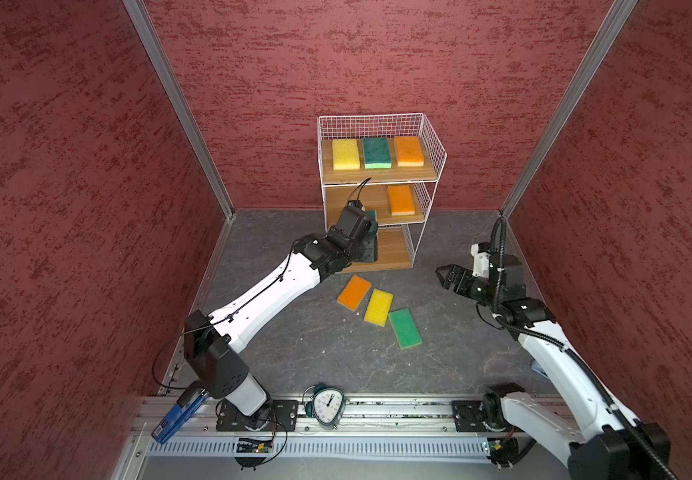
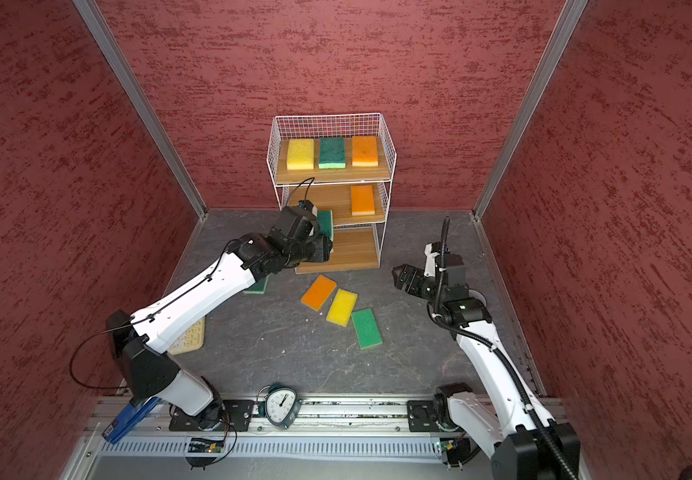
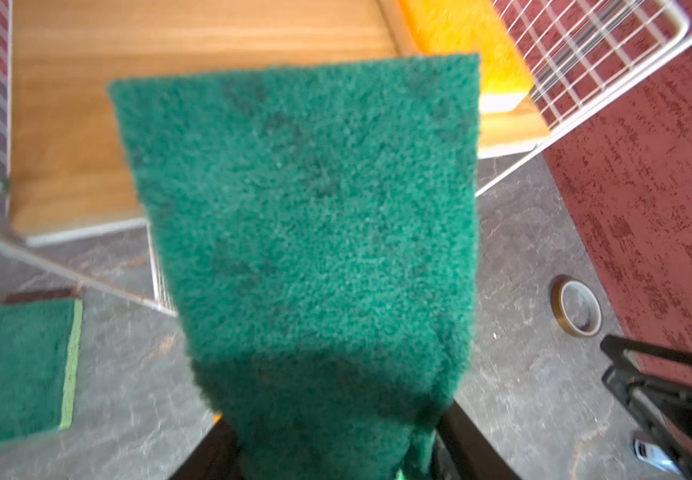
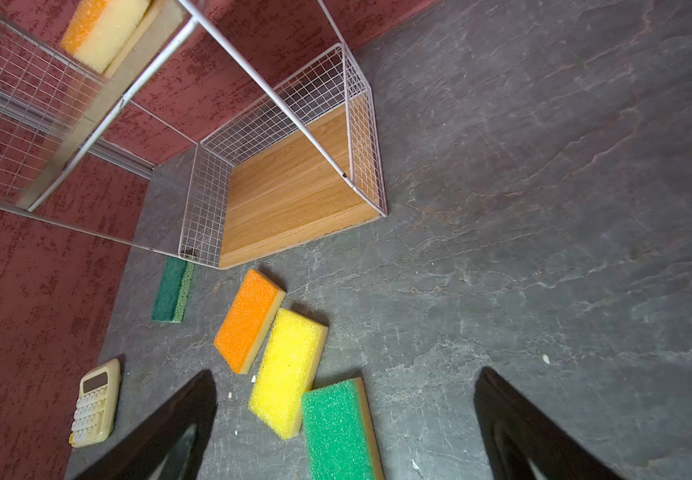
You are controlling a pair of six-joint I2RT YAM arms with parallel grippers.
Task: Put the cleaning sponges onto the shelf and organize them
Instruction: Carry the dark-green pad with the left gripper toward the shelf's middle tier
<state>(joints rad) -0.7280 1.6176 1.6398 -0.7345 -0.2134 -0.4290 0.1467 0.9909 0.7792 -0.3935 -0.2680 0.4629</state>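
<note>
4 sponges [image 1: 345, 153] sit on the shelf [image 1: 381, 124], 3 up top plus an orange one [image 1: 401, 200] on the middle board. Left gripper [image 2: 322, 248] is clamped on a dark green sponge [image 3: 315, 216] at that board's front, right gripper [image 1: 442, 277] is wide open and empty. That leaves 4 on the floor [image 1: 294, 353].

Shelf [image 1: 377, 176] and grey tabletop [image 1: 315, 353], as we find them
On the top board we see a yellow sponge [image 1: 345, 154], a dark green sponge [image 1: 376, 153] and an orange sponge [image 1: 409, 151] side by side, and on the middle board a second orange sponge [image 1: 401, 200]. On the tabletop lie a loose orange sponge [image 1: 354, 292], a loose yellow sponge [image 1: 378, 307] and a light green sponge [image 1: 405, 328] close together, plus a calculator [image 4: 95, 403].
</note>
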